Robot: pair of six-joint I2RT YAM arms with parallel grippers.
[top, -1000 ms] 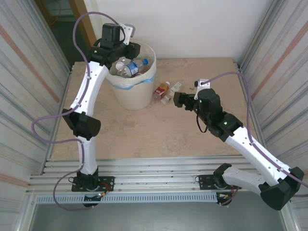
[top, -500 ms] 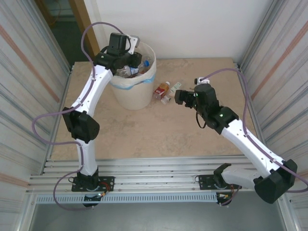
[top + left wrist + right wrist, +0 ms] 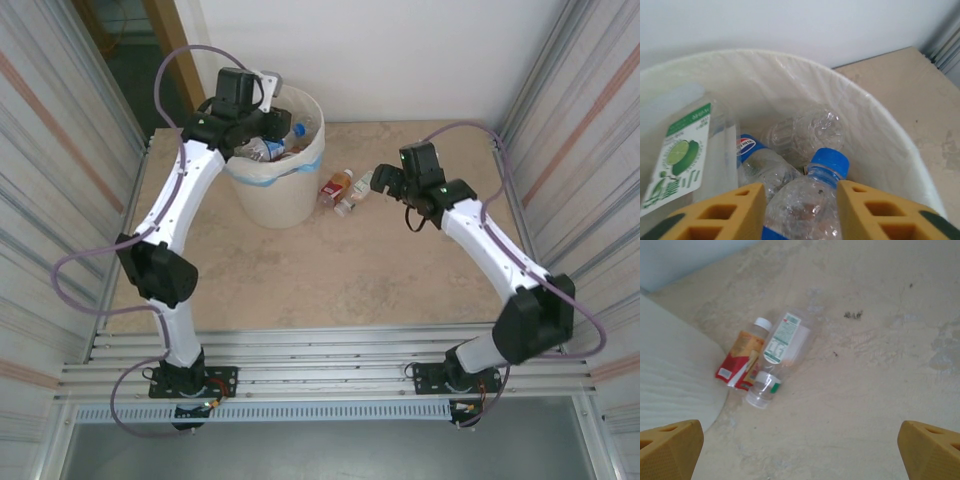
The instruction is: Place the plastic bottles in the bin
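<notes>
My left gripper hangs over the cream bin, partly open above a clear bottle with a blue cap, holding nothing. Below it in the bin lie a lime-label bottle, a blue-label bottle and a crumpled clear one. Two bottles lie on the table right of the bin: one with a red-orange label and one clear with a green-white label. My right gripper stands wide open above the table just right of them, holding nothing.
The bin's wall rises close on the left of the two lying bottles. Corrugated metal walls close in both sides of the table, and a white wall stands behind. Bare tabletop stretches between the arms.
The right arm has swung back and left, bringing its open gripper closer to the two bottles on the table. The left gripper stays over the bin, shifted slightly.
</notes>
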